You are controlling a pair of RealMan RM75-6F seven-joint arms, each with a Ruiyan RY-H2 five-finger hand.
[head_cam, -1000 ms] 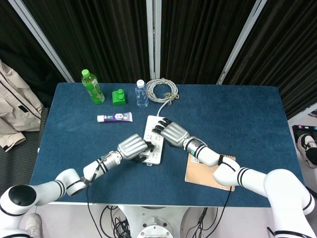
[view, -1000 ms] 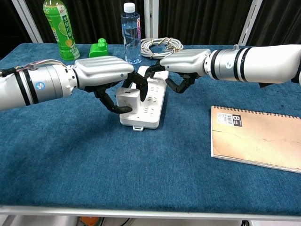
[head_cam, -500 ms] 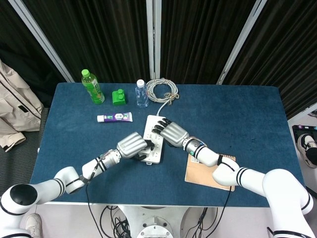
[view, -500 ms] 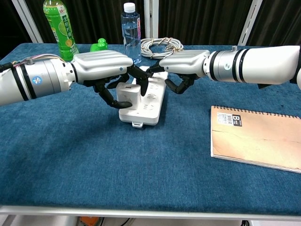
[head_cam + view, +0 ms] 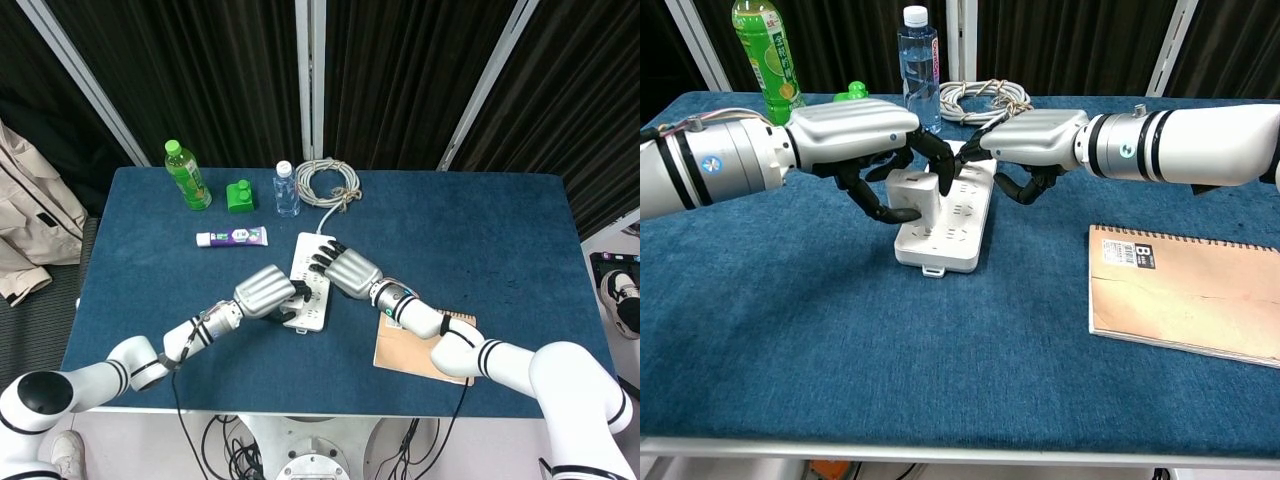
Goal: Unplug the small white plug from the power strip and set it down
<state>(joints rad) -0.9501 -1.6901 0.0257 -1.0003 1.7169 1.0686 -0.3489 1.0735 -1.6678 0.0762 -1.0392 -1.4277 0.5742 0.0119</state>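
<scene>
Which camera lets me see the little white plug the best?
The chest view. There the small white plug faces the camera, pinched in the left hand just above the power strip. In the head view, looking down, the left hand covers nearly all of the plug, so you can barely make it out.

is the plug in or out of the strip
Out, or nearly: the plug sits raised above the strip in the left hand.
</scene>
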